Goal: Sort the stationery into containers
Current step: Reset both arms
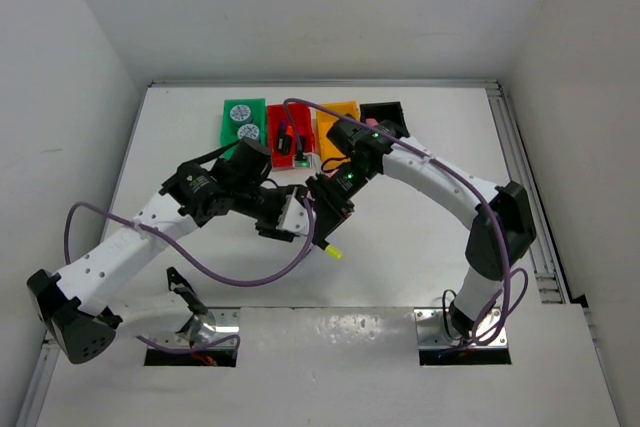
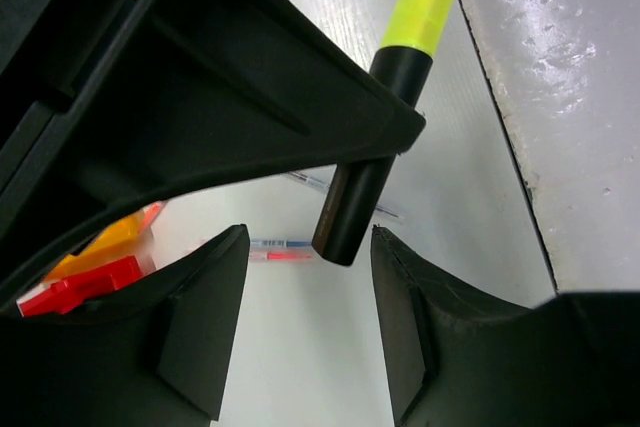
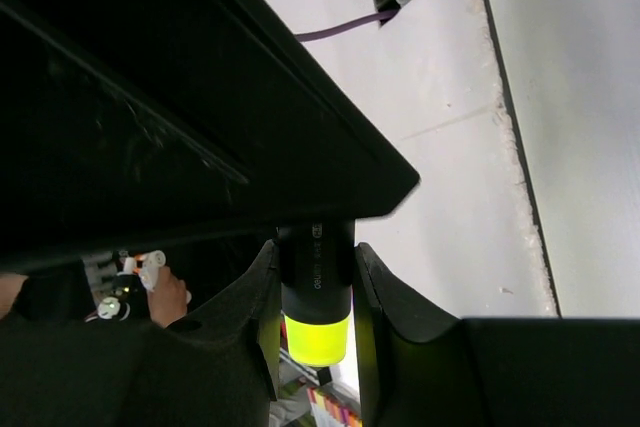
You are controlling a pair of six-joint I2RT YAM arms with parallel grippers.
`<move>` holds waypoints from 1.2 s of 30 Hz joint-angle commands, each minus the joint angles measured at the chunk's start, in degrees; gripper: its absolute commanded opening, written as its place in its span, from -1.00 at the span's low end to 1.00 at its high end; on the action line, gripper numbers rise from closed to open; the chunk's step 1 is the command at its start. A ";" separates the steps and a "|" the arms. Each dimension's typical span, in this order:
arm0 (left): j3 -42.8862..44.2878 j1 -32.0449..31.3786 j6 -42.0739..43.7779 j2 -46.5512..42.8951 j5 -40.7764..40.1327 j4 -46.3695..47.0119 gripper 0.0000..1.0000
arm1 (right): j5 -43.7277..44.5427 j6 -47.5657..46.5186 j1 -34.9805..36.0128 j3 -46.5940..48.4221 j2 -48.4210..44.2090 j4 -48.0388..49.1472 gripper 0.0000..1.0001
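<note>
right two-finger claw [image 3: 315, 252] pinching a short black plastic highlighter with a yellow cap [image 3: 316, 302], cap end aimed at 5 o'clock in the top view, over the middle of the white table [image 1: 420, 247]. at its 9 o'clock, left claw [image 2: 305, 317] spread wide, gripping nothing, fingers flanking the highlighter's black end without touching. below, a thin pink pen [image 2: 285, 250] flat on the table. at 12 o'clock, a row of rectangular plastic bins: green bin [image 1: 228, 107] holding two round blue-white rolls [image 1: 240, 115], red bin [image 1: 273, 122], yellow-orange bin [image 1: 340, 112], black bin [image 1: 385, 112].

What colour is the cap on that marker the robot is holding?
Yellow cap on a black highlighter; clearest in the left wrist view.
</note>
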 commanded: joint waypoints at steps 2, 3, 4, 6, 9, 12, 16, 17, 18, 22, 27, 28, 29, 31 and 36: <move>3.14 -1.81 0.43 0.51 -0.10 1.69 0.15 | -3.51 2.20 0.23 2.77 0.14 2.52 -1.00; 3.14 -2.25 0.78 0.77 0.07 1.25 0.15 | -3.51 2.64 0.23 3.12 0.58 2.61 -1.00; 3.23 -2.51 0.87 0.86 -0.10 1.07 0.14 | -3.51 2.82 0.23 3.30 0.76 2.61 -1.00; 3.41 -2.95 1.40 1.04 0.07 0.72 0.08 | -3.77 3.17 0.23 3.91 1.28 2.70 -1.00; 3.58 -3.22 2.19 1.39 -0.28 0.11 -0.05 | -4.04 3.44 0.23 4.62 1.73 2.96 -1.00; 3.06 -3.57 2.63 1.47 -0.63 -0.33 -0.23 | -4.13 3.52 -0.04 6.63 2.43 2.78 -1.00; 2.70 -3.66 3.07 1.74 -1.68 -1.04 -0.53 | -2.73 2.47 -1.09 10.68 2.78 2.43 -1.00; 2.70 -3.66 2.37 1.65 -1.86 -0.78 -0.67 | -1.68 1.77 -1.44 11.47 2.78 1.82 -0.91; 2.62 -3.57 1.67 1.48 -2.04 -0.17 -0.72 | -1.14 1.59 -1.62 12.61 2.78 1.56 -0.82; 1.30 -3.48 -5.42 0.07 -2.91 3.96 -1.00 | 1.05 2.29 -6.27 15.60 2.34 2.16 0.11; 2.53 0.29 -19.05 -0.46 -5.54 12.30 -1.00 | 7.70 9.22 -18.74 19.99 0.06 9.36 0.36; 2.79 1.08 -26.30 -0.72 -8.25 16.32 -1.00 | 10.52 11.41 -20.58 21.04 -0.38 12.07 0.36; 2.88 3.00 -29.68 -0.90 -9.23 18.10 -1.00 | 13.77 12.65 -23.82 21.23 -0.99 13.14 0.36; 2.62 5.12 -41.32 -1.16 -13.95 23.97 -1.00 | 21.78 17.55 -26.48 18.71 -3.97 18.22 0.35; 4.19 10.75 -62.27 -0.28 -18.47 31.38 -1.00 | 24.96 24.61 -28.52 13.41 -9.25 22.20 0.34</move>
